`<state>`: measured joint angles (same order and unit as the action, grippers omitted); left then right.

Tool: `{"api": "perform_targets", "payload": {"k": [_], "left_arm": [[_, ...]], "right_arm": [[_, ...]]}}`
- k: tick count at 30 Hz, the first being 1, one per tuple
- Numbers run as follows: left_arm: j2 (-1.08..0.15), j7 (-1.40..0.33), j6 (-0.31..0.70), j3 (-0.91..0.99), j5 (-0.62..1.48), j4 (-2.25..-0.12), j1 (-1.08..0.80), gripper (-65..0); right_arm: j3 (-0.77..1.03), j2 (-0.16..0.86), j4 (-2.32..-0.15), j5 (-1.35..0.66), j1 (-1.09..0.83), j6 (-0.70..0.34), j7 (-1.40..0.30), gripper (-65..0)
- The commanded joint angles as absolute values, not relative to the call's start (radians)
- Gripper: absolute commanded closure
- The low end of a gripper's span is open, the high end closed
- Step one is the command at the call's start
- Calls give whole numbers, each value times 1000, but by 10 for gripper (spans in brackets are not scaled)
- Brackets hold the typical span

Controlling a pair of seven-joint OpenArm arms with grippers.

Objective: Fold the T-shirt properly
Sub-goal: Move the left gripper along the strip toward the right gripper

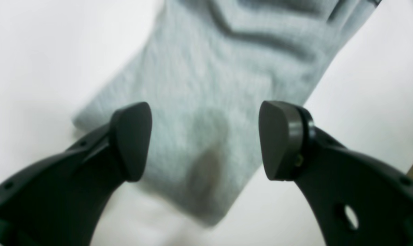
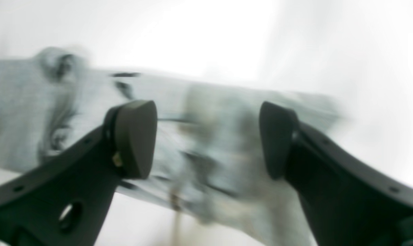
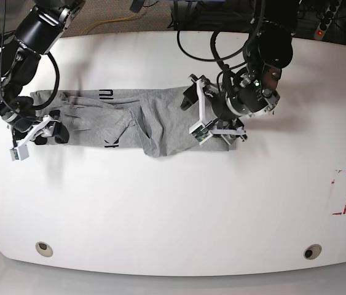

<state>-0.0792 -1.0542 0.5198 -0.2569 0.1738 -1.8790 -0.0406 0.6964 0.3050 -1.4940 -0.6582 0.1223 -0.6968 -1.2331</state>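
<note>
Lying as a long, rumpled band on the white table (image 3: 173, 209), the T-shirt (image 3: 129, 120) looks part-folded; shortening it seems left. The left gripper (image 1: 205, 140) and right gripper (image 2: 208, 138) hover spread at its opposite ends, holding nothing.

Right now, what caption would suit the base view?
Two black robot arms hover with open grippers, left gripper and right gripper, over a rumpled heather-grey jersey T-shirt on a white table.

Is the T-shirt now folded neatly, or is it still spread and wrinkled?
Partly folded, not neat. In the base view the T-shirt lies as a long narrow band across the table, with wrinkles and an uneven flap near its middle.
</note>
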Motion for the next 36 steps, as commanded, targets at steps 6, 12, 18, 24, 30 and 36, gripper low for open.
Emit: {"api": "perform_targets", "payload": {"k": [6, 12, 18, 24, 30, 36], "left_arm": [[-85, -931, 518, -140, 173, -1750, -70, -419], [-82, -929, 518, -102, 176, -1676, -64, -206], [-84, -929, 519, -101, 176, -1661, -62, -60], [-82, -929, 519, -101, 174, -1661, -62, -61], [-85, -929, 519, -104, 174, -1659, -62, -61], [-87, -929, 519, -105, 173, -1624, -61, -61]], "right_arm": [[828, 437, -1199, -677, 237, -698, -1208, -465], [837, 492, -1049, -677, 242, -698, -1161, -560], [832, 463, -1013, -680, 191, -698, -1136, -561], [822, 390, -1021, -685, 142, -698, -1132, -560], [743, 317, -1124, -679, 119, -698, -1132, -419], [739, 294, -1213, -677, 114, -698, -1127, -97]]}}
